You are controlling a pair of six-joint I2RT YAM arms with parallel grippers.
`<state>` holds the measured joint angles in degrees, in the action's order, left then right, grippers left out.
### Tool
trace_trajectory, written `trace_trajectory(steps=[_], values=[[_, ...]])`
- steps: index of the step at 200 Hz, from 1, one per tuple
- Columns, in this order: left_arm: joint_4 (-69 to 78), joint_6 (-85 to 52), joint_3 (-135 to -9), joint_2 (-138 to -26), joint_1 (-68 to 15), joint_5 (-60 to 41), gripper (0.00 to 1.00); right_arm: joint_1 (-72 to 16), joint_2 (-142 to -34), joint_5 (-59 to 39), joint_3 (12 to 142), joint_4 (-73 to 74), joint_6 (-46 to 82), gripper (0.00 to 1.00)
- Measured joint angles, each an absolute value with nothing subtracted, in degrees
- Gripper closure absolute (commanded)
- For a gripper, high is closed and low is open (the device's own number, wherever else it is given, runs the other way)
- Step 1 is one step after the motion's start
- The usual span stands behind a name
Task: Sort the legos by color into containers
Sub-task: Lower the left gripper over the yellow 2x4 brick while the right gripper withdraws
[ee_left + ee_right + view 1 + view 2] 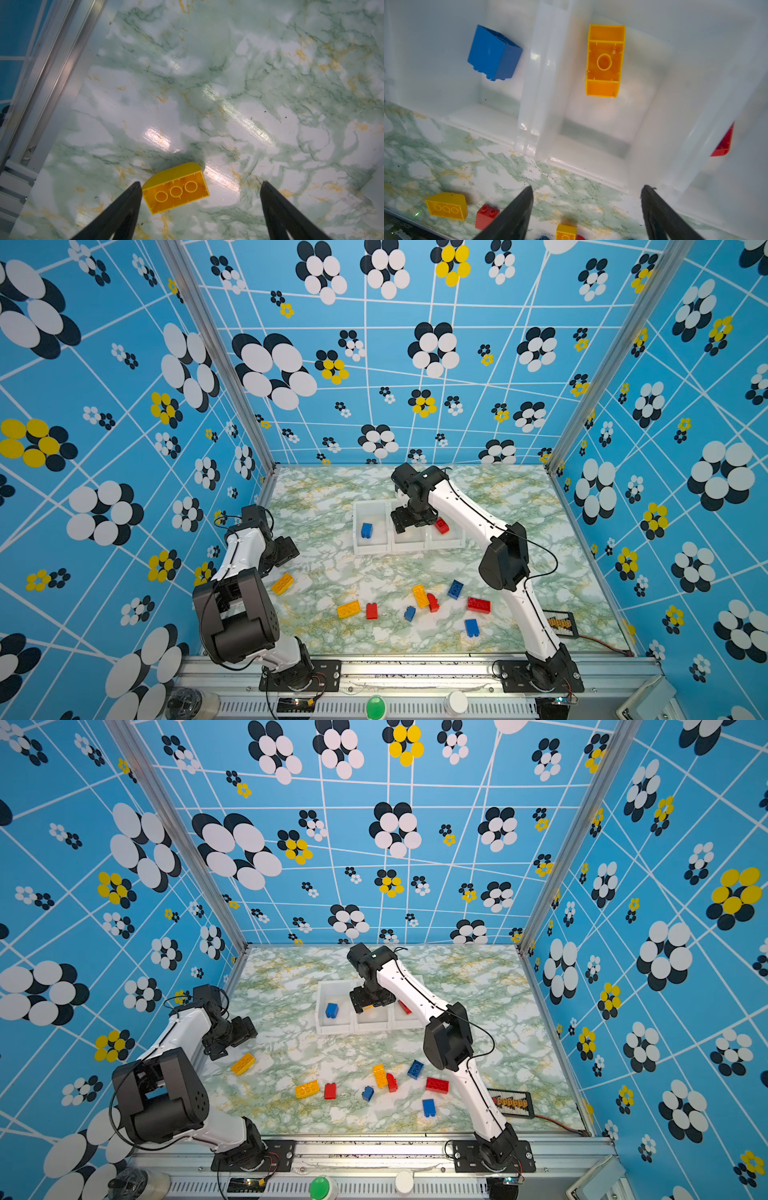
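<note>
Hands: right hand (587,188) hangs over the middle one of the bins (370,549), fingers spread wide with nothing between them. left hand (200,182) is also spread wide and holds nothing. The curved yellow (175,188) lies on the desk (228,83) between its fingers, just beside one and well apart from the other, hollow side showing.

Top views, clock from desk centre:
- bins at 12
- curved yellow at 9, with left hand at its 12
- loose legos (420,595) at 6: two yellow, three red, three blue. One yellow touches a red; the rest lie apart.
- black tray (561,623) at 4

Bin contents:
- The 9 o'clock bin has the blue brick (366,529), tipped on its side.
- The 3 o'clock bin has the red brick (441,525).
- The middle bin is covered by right hand in both top views, so its contents can't be read well there. Only the right wrist view shows the yellow brick (605,60) lying in it whole, hollow side up.

The right wrist view gives just a corner of the red brick, through the bin wall. Both top views show more of it.

Left hand's finger spread can't be read in the top views. Only the left wrist view shows it.
</note>
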<state>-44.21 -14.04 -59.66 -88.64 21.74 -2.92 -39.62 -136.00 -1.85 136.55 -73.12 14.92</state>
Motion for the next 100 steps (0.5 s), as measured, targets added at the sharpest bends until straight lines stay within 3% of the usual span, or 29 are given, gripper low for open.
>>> trace_trajectory(steps=[100], values=[[-49.1, -8.7, -62.5, -96.0, 23.1, -4.2, 0.18, -39.6, -129.7, -2.1, 130.3, -72.2, 16.0, 0.16]])
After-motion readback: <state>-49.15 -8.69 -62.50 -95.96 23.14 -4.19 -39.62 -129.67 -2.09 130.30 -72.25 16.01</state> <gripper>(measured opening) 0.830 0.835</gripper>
